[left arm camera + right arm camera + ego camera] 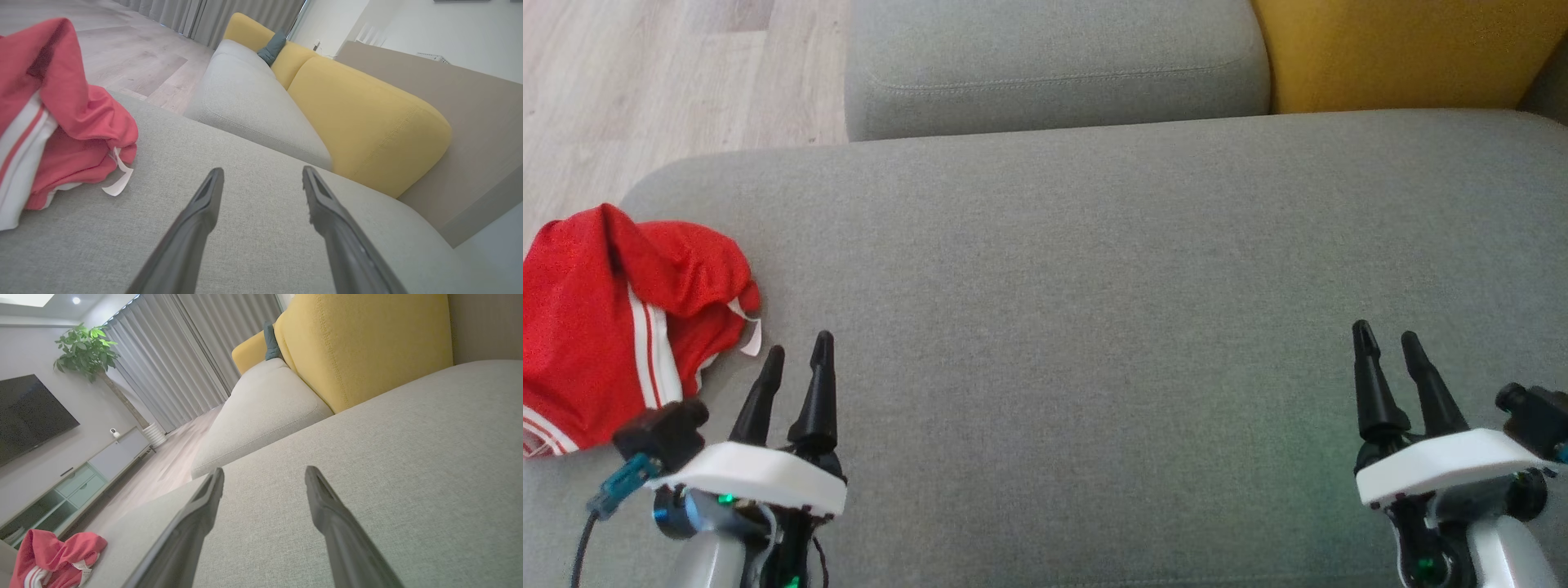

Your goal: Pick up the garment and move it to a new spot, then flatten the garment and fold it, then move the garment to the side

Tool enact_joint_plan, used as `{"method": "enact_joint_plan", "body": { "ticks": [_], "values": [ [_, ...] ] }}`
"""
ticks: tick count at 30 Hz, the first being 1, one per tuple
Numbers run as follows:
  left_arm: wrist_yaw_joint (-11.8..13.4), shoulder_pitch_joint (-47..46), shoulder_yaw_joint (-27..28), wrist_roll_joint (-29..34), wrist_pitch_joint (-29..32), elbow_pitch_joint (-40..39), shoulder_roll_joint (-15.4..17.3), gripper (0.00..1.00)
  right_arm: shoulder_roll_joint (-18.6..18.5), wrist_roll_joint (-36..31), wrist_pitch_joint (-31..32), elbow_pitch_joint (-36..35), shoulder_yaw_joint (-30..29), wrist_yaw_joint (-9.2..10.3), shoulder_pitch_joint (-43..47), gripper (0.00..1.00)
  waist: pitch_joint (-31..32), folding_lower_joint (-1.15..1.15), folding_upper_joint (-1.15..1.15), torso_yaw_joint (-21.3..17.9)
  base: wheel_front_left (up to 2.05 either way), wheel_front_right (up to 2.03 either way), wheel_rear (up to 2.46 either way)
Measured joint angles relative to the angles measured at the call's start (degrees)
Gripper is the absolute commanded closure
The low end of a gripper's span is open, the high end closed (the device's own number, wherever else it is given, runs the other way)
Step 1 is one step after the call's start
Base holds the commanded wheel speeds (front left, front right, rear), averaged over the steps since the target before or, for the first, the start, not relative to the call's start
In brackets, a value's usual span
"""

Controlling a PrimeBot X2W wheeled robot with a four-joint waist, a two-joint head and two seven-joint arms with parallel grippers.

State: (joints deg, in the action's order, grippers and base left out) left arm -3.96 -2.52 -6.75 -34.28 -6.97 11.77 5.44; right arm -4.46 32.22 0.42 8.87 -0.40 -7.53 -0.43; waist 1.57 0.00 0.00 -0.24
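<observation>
The red garment point(613, 327), with white stripes, lies crumpled in a heap at the far left end of the grey cushion point(1094, 286). A small white label point(752, 336) pokes out on the side facing the cushion's middle. Whether any cloth hangs over the cushion's left edge I cannot tell from here.

The pickup has not begun, as I judge it. To do it well, the left arm should swing toward the cushion's left end and come down on a raised ridge of the heap, not on a flat patch. A pinch there would gather several layers and lift the whole bundle instead of peeling off one fold. The fingertips should press lightly into the soft cushion before closing, so the cloth sits between them. The broad bare middle of the cushion looks the natural place to carry it for flattening.

The left gripper point(800, 343) hovers low over the near left part of the cushion, just beside the heap but not touching it. Its two dark fingers are spread apart with nothing between them, pointing toward the cushion's back edge. The right gripper point(1385, 330) hangs over the near right part of the cushion, likewise spread and empty, its fingers pointing the same way.
</observation>
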Motion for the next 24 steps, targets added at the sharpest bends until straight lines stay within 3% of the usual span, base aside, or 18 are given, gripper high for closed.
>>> {"method": "enact_joint_plan", "body": {
  "ticks": [24],
  "values": [
    [2.01,0.11,-2.24,16.13,-4.13,1.82,1.32,0.00,0.24,-16.83,-1.47,-0.68,1.27,0.00,1.25,0.00,0.46,0.00,0.00,-0.07,0.00,0.00,0.00]
  ]
}}
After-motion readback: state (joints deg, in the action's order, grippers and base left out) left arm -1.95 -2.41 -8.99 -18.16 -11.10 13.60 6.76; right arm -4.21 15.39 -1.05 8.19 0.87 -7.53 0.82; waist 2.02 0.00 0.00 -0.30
